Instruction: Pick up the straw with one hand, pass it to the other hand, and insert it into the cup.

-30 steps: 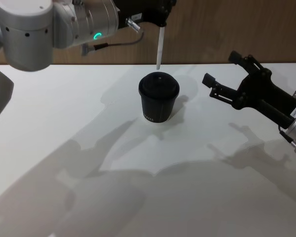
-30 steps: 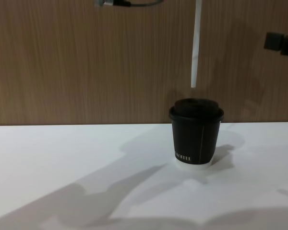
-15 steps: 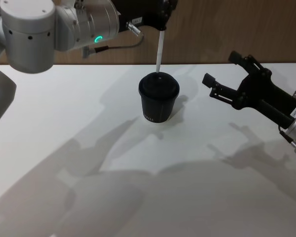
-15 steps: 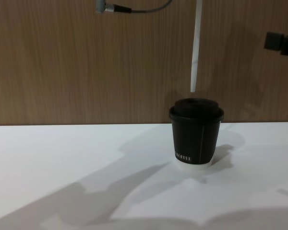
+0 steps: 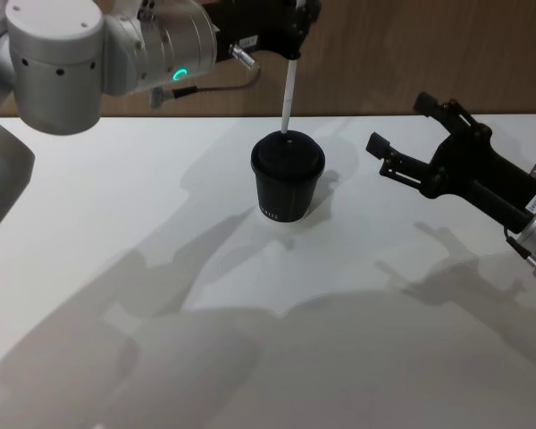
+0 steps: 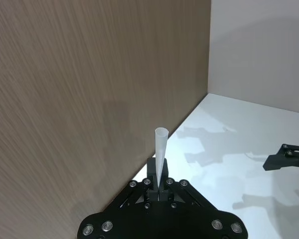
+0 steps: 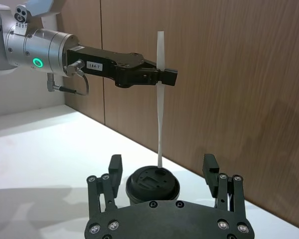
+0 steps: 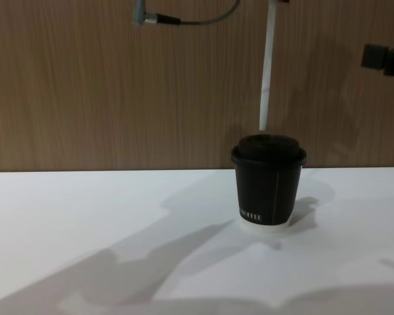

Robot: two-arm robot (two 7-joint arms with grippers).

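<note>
Our left hand point(image 5: 291, 31) is clamped on the upper part of the white straw point(image 5: 288, 94), holding it upright over the black coffee cup point(image 5: 288, 183). The straw's lower tip hangs just above the cup's lid point(image 8: 268, 143). The cup stands on the white table point(image 5: 116, 223). Our right hand point(image 5: 400, 123) hovers to the cup's right, fingers spread apart, gripping nothing.

Left arm point(image 5: 116, 45) is stretched in from the left, green ring point(image 5: 178, 73) lit. Left gripper point(image 5: 293, 16) is held high, fingers pinched on straw point(image 5: 288, 94). Right gripper point(image 5: 400, 123) is held lower at right, fingers spread apart.
</note>
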